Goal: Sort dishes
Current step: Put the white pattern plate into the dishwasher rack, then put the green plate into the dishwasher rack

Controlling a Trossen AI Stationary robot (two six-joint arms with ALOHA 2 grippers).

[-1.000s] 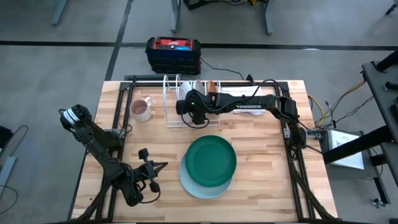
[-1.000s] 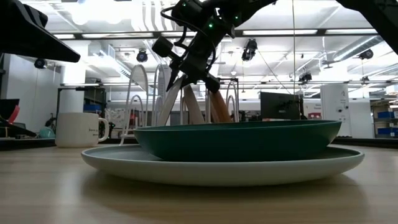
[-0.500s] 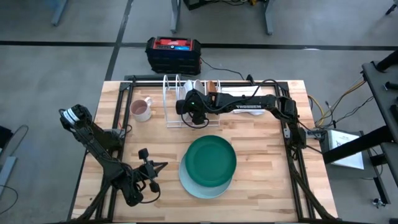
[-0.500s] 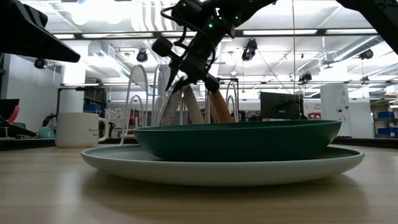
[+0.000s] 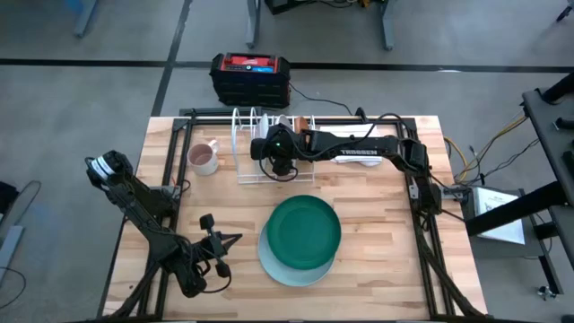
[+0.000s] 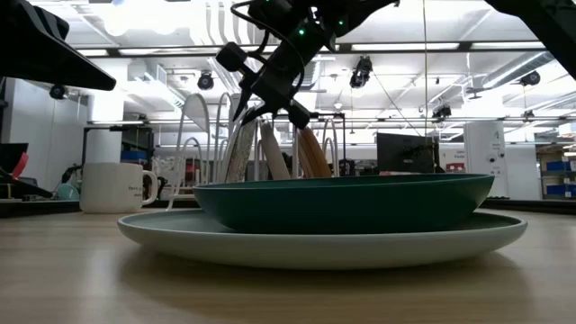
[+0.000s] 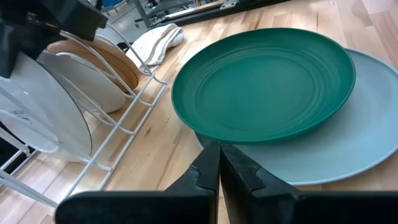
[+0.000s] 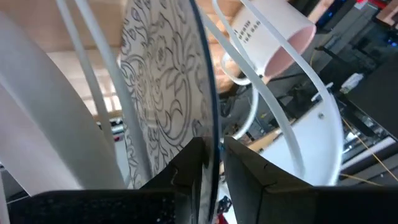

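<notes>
- Pale wooden planks make up the table, which is seen at the centre of the high view, framed by dark rails on a grey floor.
- A dark green plate is stacked on a pale mint plate at lower centre of the table.
- A white wire rack stands at the table's upper centre; a brown plate and a white plate are held upright in it.
- The right gripper is part open around the rim of the patterned plate, which stands upright in the rack.
- The left gripper is held pinched shut with nothing in it, at lower left beside the stacked plates.
- A pinkish mug stands left of the rack; a striped cloth lies beyond the rack.
- A black and red box sits on the floor above the table.
- Ceiling lights and shelving are seen in the room behind in the low view.
</notes>
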